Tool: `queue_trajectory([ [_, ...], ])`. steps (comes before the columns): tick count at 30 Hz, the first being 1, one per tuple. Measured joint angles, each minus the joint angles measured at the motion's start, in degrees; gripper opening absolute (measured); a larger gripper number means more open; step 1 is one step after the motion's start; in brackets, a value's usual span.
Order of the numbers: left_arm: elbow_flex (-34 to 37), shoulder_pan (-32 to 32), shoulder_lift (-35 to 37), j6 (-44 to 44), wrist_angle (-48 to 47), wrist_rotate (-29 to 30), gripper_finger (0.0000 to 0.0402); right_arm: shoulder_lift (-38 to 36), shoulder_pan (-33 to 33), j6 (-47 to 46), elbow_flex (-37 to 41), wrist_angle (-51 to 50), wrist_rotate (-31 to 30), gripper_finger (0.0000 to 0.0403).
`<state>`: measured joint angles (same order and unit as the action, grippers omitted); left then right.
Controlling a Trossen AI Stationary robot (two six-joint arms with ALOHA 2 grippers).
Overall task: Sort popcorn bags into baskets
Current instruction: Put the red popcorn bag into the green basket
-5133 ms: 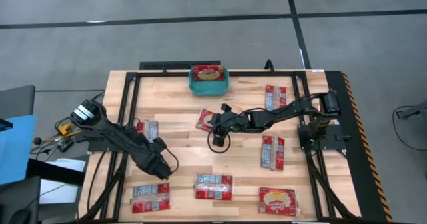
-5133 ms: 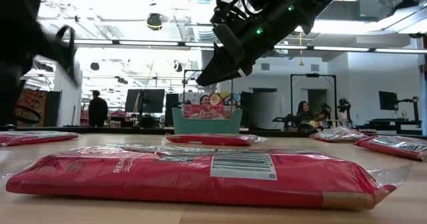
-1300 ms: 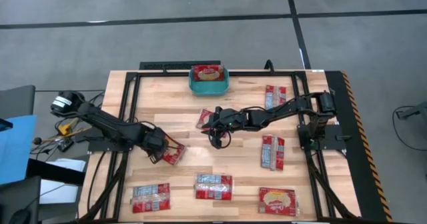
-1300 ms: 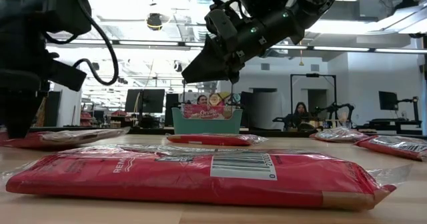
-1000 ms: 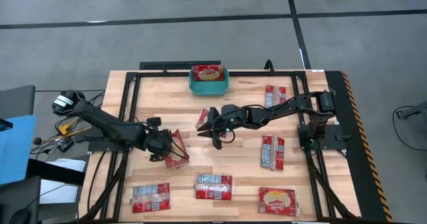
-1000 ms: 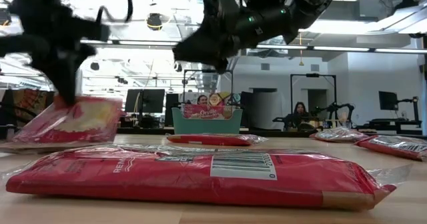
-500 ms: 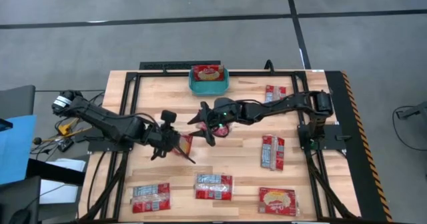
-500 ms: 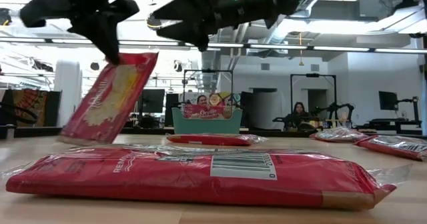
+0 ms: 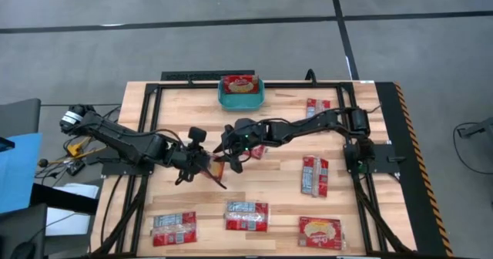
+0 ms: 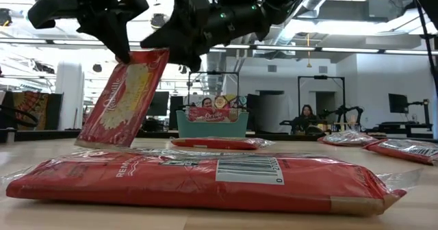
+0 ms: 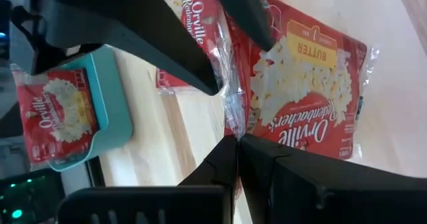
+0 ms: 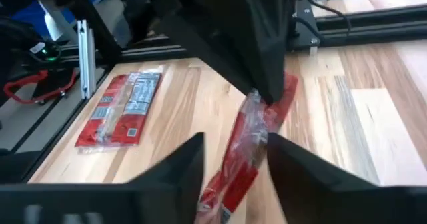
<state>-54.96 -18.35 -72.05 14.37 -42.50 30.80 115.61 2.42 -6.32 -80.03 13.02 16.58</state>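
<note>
Mid-table, left claw [image 9: 209, 165] pinching a lifted popcorn bag [image 10: 123, 96], right claw [image 9: 229, 157] spread around its edge.

The bench [image 9: 192, 132] is seen to be made of pale, smooth wooden planks with a visible grain, framed by matt black metal rails [image 9: 150, 112]. The popcorn bags [image 10: 205, 179] are wrapped in glossy, crinkled clear film over red printed paper, and highlights are caught along their seams. The basket [image 9: 241, 99] is formed of smooth teal plastic with a dull sheen. The arms [image 9: 131, 143] are finished in matt dark plastic or metal
</note>
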Motion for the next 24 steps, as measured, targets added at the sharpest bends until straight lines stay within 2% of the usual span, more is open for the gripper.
queue_trajectory([
  [5, 0.00, 0.03, 0.00, 0.60, 0.10, 1.26, 0.0000, -0.04, 0.73, -0.33, -0.02, -1.95, -0.02, 0.0086],
  [12, -0.02, 0.02, 0.04, 1.31, 2.78, 1.35, 0.0000, 1.85, 0.67, -1.17, -0.04, -1.97, -0.02, 0.0018],
  [15, -0.02, 0.02, 0.04, -1.89, 2.99, 2.10, 0.0000, 1.81, 0.48, -1.23, -0.04, -1.68, -0.44, 0.0008],
  [18, -0.02, 0.01, 0.09, -10.36, 2.38, 5.54, 0.0006, 1.41, -0.04, -0.92, 0.28, -1.25, -3.82, 0.0005],
  [24, -0.09, 0.02, 2.32, -24.17, -6.01, 7.37, 0.0061, 0.90, -0.35, -1.38, 5.40, 4.45, -6.30, 0.0003],
])
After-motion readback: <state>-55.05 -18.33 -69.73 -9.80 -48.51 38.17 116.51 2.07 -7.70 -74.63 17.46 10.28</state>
